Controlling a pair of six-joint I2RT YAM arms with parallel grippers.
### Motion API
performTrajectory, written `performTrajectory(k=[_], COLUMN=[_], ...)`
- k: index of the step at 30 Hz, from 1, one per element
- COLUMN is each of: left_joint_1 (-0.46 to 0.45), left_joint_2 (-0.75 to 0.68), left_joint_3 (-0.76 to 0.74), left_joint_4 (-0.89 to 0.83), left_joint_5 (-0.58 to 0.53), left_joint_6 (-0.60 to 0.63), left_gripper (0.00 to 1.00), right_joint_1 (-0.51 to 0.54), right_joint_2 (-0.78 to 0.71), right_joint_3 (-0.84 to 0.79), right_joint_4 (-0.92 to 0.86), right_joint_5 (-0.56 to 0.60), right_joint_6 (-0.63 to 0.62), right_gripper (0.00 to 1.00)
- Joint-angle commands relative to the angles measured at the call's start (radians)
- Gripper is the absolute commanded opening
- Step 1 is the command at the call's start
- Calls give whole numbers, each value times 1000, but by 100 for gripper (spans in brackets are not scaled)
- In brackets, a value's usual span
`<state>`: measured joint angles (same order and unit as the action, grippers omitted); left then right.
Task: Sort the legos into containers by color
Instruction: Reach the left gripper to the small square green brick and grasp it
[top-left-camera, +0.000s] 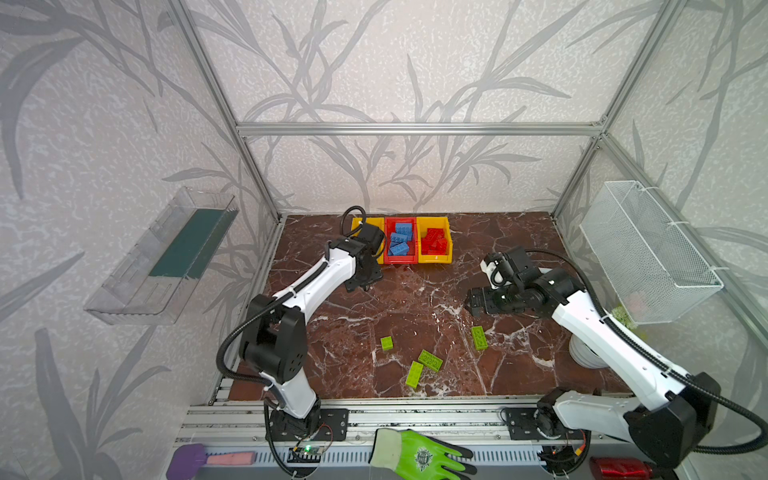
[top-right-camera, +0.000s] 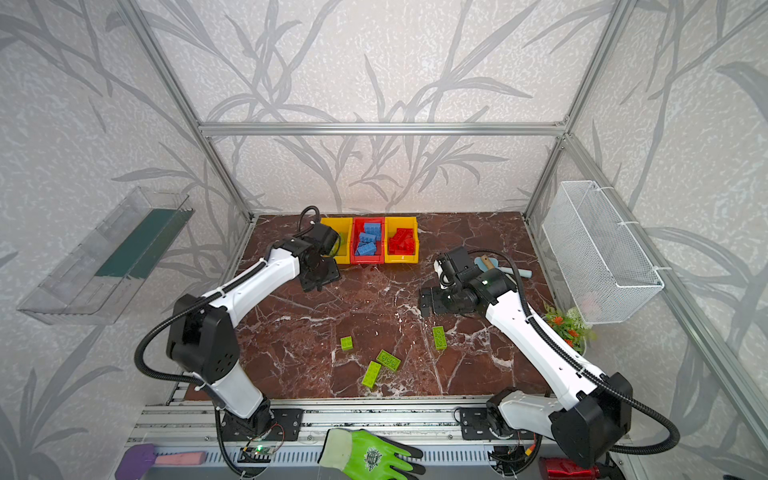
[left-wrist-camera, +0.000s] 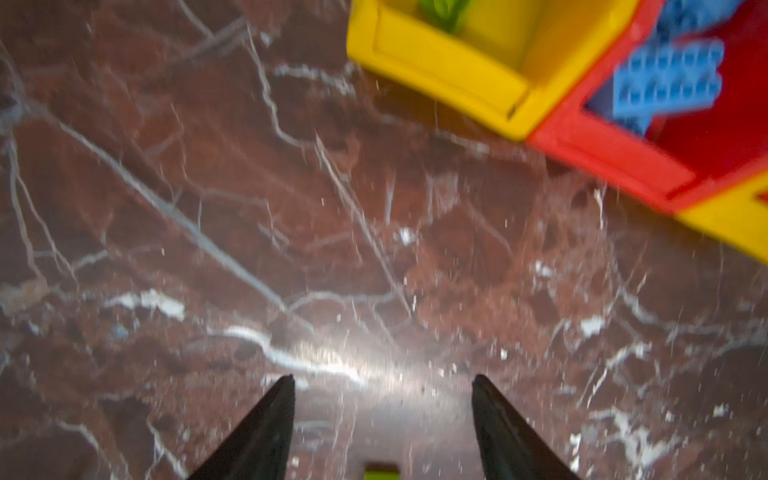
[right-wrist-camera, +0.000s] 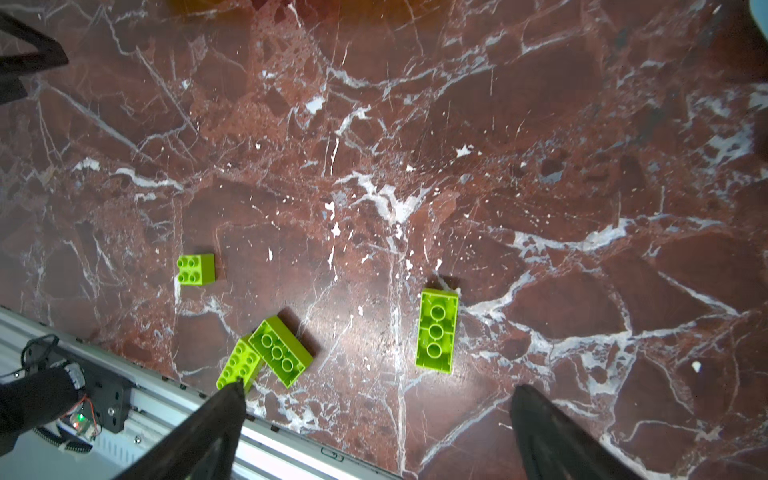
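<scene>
Three containers stand joined at the back: a left yellow bin (top-left-camera: 374, 221), a red bin (top-left-camera: 400, 260) holding blue legos (top-left-camera: 401, 239), and a right yellow bin (top-left-camera: 434, 258) holding red legos (top-left-camera: 434, 241). A green lego (left-wrist-camera: 442, 12) lies in the left yellow bin (left-wrist-camera: 436, 70). My left gripper (left-wrist-camera: 384, 378) hovers open and empty just in front of that bin (top-left-camera: 363, 280). Several green legos (top-left-camera: 430, 360) lie on the marble near the front. My right gripper (right-wrist-camera: 376, 386) stands wide open above them, nearest the long green lego (right-wrist-camera: 436, 330), holding nothing.
A white wire basket (top-left-camera: 648, 249) hangs on the right wall and a clear tray (top-left-camera: 162, 257) on the left wall. A potted plant (top-right-camera: 567, 328) stands under the basket. A green glove (top-left-camera: 419, 455) lies on the front rail.
</scene>
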<state>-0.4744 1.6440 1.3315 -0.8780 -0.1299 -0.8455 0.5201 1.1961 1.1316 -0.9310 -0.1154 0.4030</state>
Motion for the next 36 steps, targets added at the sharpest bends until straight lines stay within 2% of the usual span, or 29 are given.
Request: performTrajectory(k=[1, 7, 13, 20, 32, 36], left_joint_1=[-103, -270, -386, -397, -400, -398], left_joint_2=[-96, -245, -238, -192, -86, -62], left_joint_3=[-140, -349, -415, -425, -430, -446], left_joint_4=[5, 43, 70, 95, 188, 213], left_joint_5=[-73, -86, -96, -79, -18, -14], left_joint_6=[-146, -305, -340, -341, -304, -291], left_gripper=[68, 68, 68, 69, 68, 64], right_joint_1=[13, 40, 72, 78, 94, 96], right_joint_2=[-86, -209, -301, -364, -358, -358], right_joint_3=[-57, -148, -184, -181, -164, -161], right_joint_4=[-43, -71, -117, -158, -145, -151], right_joint_5=[-30, -38, -16, 3, 16, 23], right_joint_6=[-11, 10, 54, 95, 131, 131], right_gripper=[100, 100, 100, 100, 99, 99])
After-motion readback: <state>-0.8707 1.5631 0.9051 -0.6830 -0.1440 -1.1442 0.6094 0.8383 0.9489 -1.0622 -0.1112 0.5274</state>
